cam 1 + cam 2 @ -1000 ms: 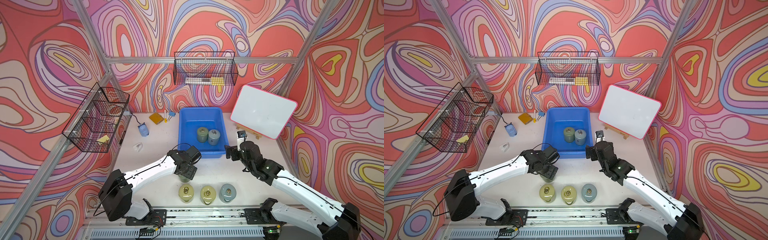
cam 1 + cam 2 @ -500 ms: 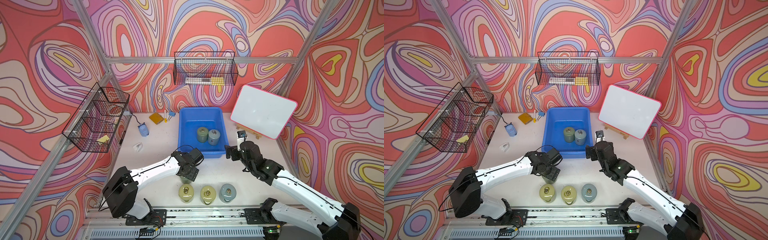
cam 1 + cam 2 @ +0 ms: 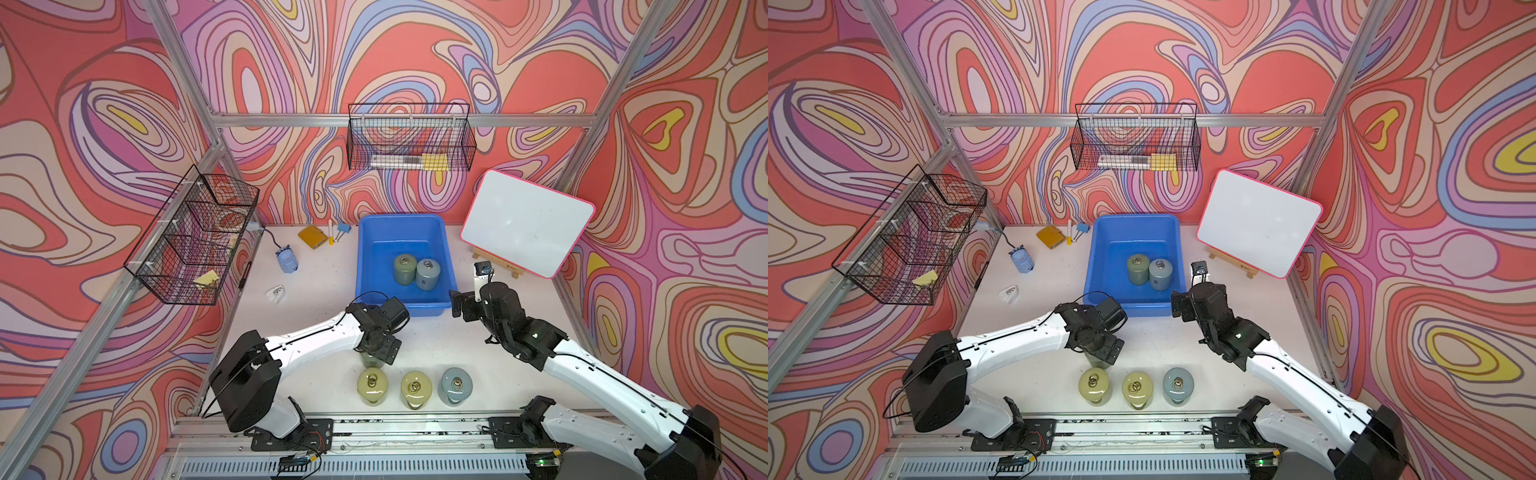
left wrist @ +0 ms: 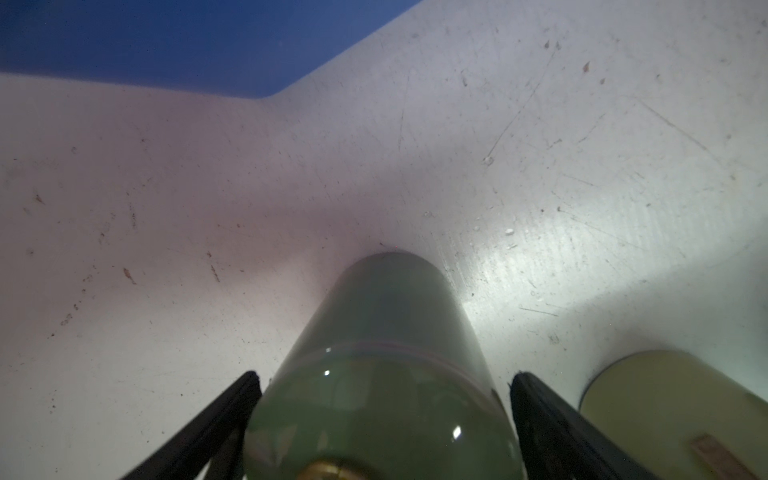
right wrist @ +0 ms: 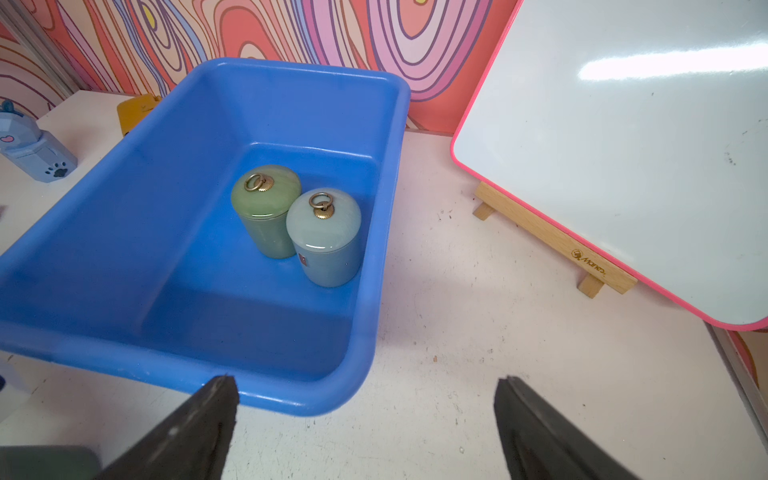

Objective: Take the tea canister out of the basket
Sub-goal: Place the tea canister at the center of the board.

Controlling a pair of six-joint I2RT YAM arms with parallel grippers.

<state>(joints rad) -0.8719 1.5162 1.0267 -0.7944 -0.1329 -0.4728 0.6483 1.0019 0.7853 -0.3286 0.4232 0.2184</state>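
The large bright-blue rectangular plastic basket [image 3: 401, 217] sits at the centre of the frame in both top views, on the white bench [image 3: 316, 299]. Two lidded tea canisters with brass ring pulls stand upright inside it near its right wall, touching each other: a green tea canister [image 3: 405, 269] and, just right of it, a pale blue-grey tea canister [image 3: 428, 274]. Below the basket in the frame, a dark green tea canister [image 4: 386, 332] stands upright on the bench, outside the basket. The left fingers [image 4: 232, 415] sit close on either side of its lid; whether they press on it or stand just clear I cannot tell. Just below it is a row of three: an olive-yellow canister [image 3: 372, 386], a second olive-yellow canister [image 3: 416, 388] and a grey-blue canister [image 3: 456, 384]. The right fingers [image 5: 199, 419] are spread wide with nothing between them, beside the basket's lower right corner. A pink-edged whiteboard [image 3: 528, 224] leans at centre right.
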